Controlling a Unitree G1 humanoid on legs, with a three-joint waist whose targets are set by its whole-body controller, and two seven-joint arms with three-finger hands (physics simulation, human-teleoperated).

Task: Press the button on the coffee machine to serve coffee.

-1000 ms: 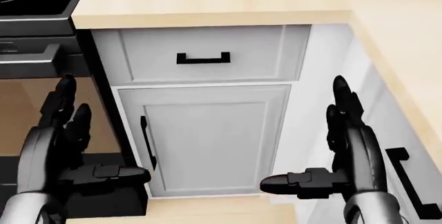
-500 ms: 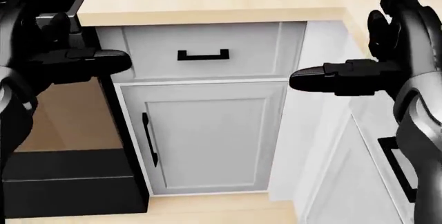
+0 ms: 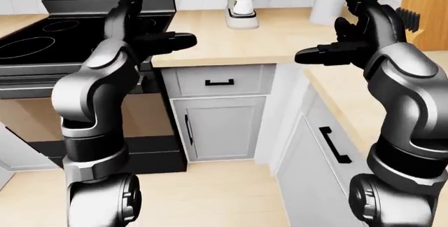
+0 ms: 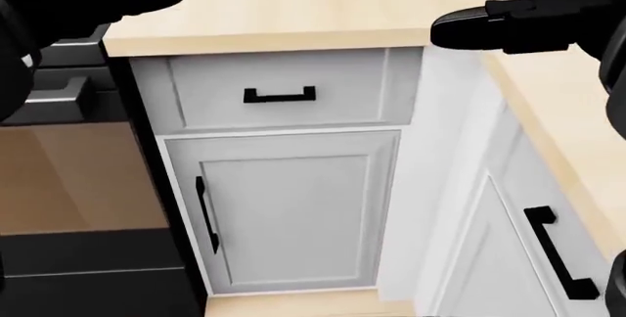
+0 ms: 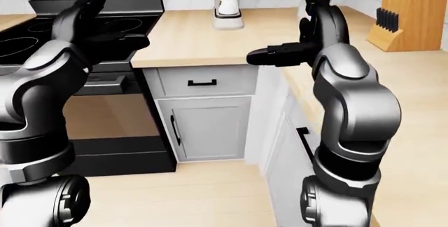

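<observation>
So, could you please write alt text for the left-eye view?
Both robot hands, the left hand and the right hand, are raised open over a light wood counter. The coffee machine with a white cup stands at the top, beside a black stove.

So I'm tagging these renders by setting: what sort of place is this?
A simulated home kitchen, most likely: a black stove, a coffee machine on the wooden counter, and a knife block.

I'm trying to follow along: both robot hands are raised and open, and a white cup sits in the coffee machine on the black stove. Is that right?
Not quite. The coffee machine with the white cup stands on the wooden counter beside the stove, as the left-eye view shows. The left hand and right hand are indeed raised and open.
</observation>
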